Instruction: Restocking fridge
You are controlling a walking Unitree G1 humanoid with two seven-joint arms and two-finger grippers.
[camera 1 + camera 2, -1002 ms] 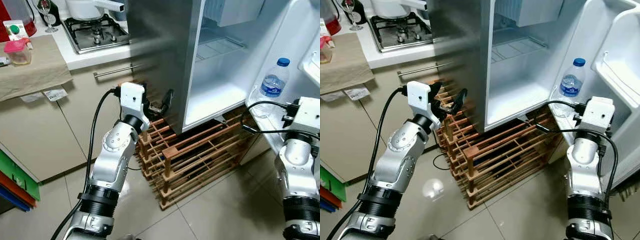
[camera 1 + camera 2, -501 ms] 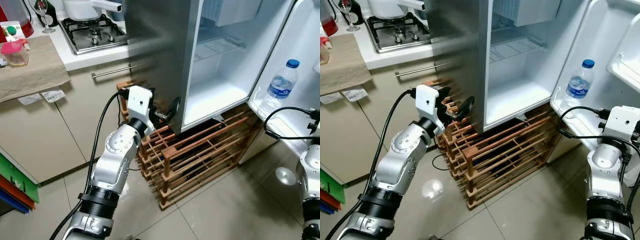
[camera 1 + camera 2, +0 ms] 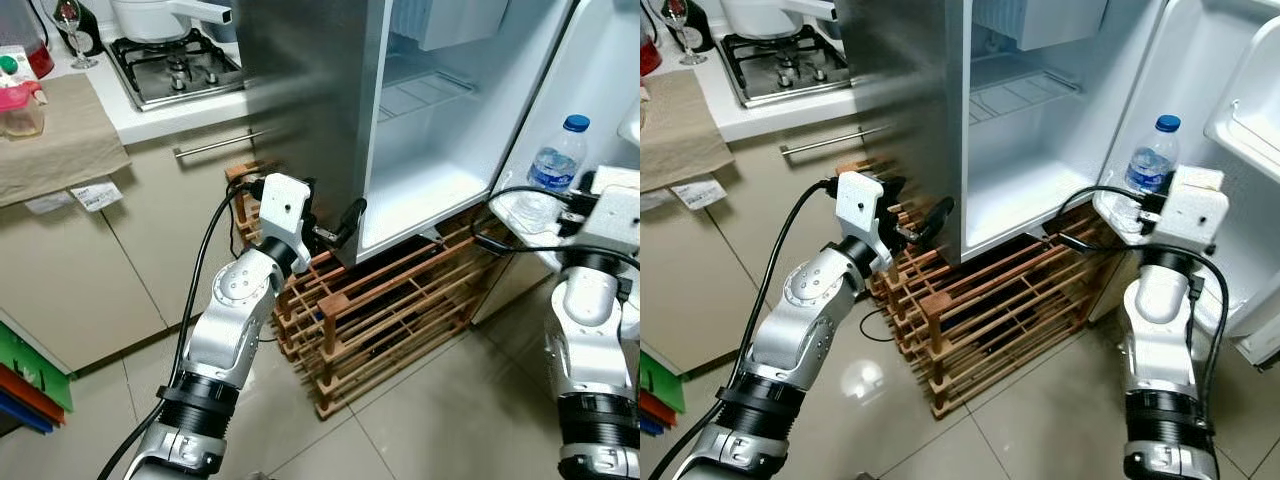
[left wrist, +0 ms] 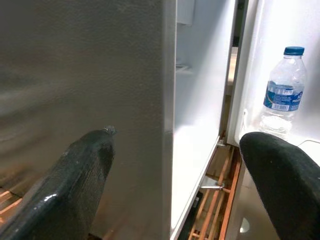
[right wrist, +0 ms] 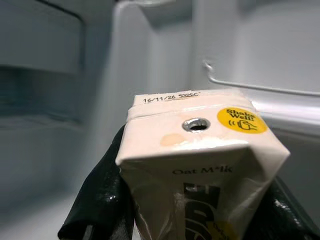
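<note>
Your right arm has swung back up and in over the last second: half a second ago it sat low, off toward the frame edge; now its wrist is level with the door shelf (image 3: 520, 215), right beside the water bottle (image 3: 553, 172). The head camera has shifted a little as well, so count only part of that as arm travel.

The right gripper (image 5: 197, 200) pinches the oat milk carton (image 5: 200, 150) between its black fingers (image 5: 102, 195), cap hole toward the camera, white door interior and a wire rail (image 5: 250, 86) just ahead. Judged from this, you are on the approach to set the carton in the door, not yet placing.

The left gripper (image 3: 335, 222) hovers spread and empty near the lower front corner of the fridge's (image 3: 310, 100) steel side.

Edges to watch:
- The bottle already takes one end of the door shelf; the carton needs the bare stretch beside it.
- The upper door bin (image 3: 1250, 100) overhangs the approach.
- The right wrist cable (image 3: 510, 195) loops just beside the shelf lip and could snag.
- The wooden rack (image 3: 390, 310) stands directly below the fridge, between both arms.

The main compartment floor (image 3: 430, 190) looks bare, with open room if the door slot proves tight.
</note>
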